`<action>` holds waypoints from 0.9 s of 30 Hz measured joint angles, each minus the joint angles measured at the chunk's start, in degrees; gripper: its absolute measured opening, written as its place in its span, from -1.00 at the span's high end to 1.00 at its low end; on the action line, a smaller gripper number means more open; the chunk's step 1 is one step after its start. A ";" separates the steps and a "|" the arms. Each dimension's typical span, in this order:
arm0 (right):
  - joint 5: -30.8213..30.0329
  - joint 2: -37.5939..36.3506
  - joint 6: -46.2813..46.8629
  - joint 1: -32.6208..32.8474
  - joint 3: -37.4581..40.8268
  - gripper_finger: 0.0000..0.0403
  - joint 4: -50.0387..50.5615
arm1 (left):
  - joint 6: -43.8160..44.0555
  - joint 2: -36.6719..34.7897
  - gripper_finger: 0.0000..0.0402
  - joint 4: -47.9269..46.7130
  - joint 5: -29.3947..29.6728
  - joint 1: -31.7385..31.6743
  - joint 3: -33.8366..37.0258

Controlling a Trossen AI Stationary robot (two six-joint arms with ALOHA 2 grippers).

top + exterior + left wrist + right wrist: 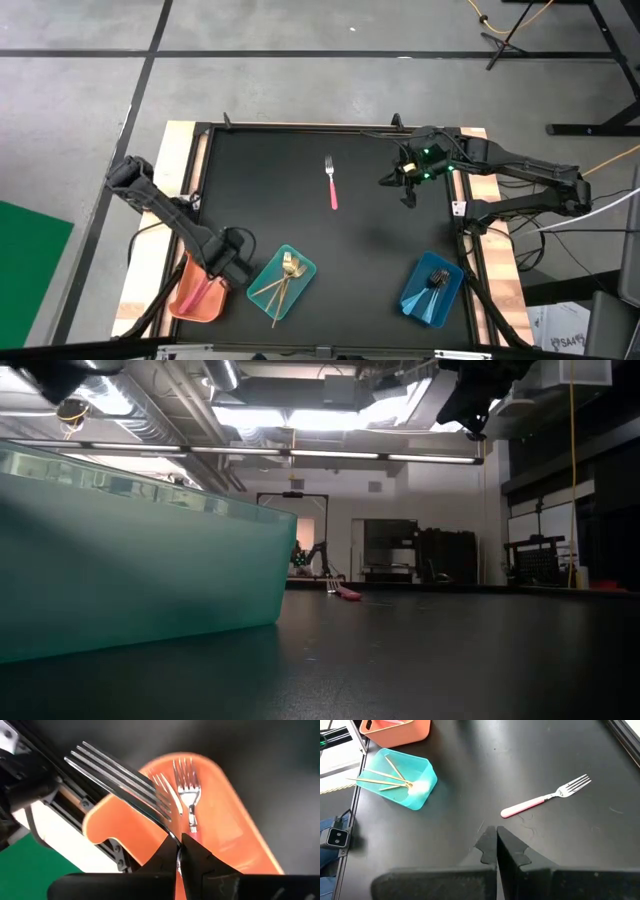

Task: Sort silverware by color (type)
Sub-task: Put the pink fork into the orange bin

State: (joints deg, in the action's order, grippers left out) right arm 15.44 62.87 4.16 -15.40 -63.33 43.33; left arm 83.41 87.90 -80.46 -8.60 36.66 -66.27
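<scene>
The left pincer (177, 851) pinches a silver-tined fork (120, 777) above the orange plastic tray (235, 827). The right pincer (496, 842), pressed together, hovers near a pink-handled fork (545, 799) on the black surface (370, 240).

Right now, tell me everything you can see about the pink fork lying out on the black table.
The pink fork is a slim piece with a smooth pink handle that looks like plastic and a shiny silver metal neck and head with four tines. It lies flat and alone on the bare black tabletop, toward the far middle, tines pointing away from the trays. Nothing touches it but the table. The right gripper hangs shut off to its side, clear of it.
</scene>
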 joint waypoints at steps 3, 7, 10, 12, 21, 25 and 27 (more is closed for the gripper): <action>0.00 0.00 0.00 0.00 0.00 1.00 0.02 | 2.24 0.00 1.00 3.41 -0.68 2.39 2.55; 0.00 0.00 0.00 0.00 0.00 1.00 0.04 | 3.60 0.11 0.98 5.59 -1.37 4.77 4.01; -0.01 0.00 0.00 0.00 0.00 1.00 0.03 | 3.68 0.13 0.92 5.66 -1.38 5.90 4.54; 0.00 0.00 0.00 0.00 0.00 1.00 0.04 | 3.70 0.13 0.88 5.70 -1.39 6.36 5.02; 0.00 0.00 0.00 0.00 0.00 1.00 0.04 | 8.12 0.13 0.69 5.76 -1.51 6.70 5.96; 0.30 0.00 0.02 0.01 0.00 1.00 0.07 | 8.37 0.16 0.61 4.76 -3.49 5.84 5.43; 2.67 -0.74 0.02 0.04 0.00 1.00 0.46 | 9.42 0.17 0.59 3.83 -3.81 5.45 3.62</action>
State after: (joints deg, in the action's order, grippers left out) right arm 18.11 62.13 4.19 -15.35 -63.33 43.79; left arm 92.83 88.07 -76.63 -12.41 42.10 -62.65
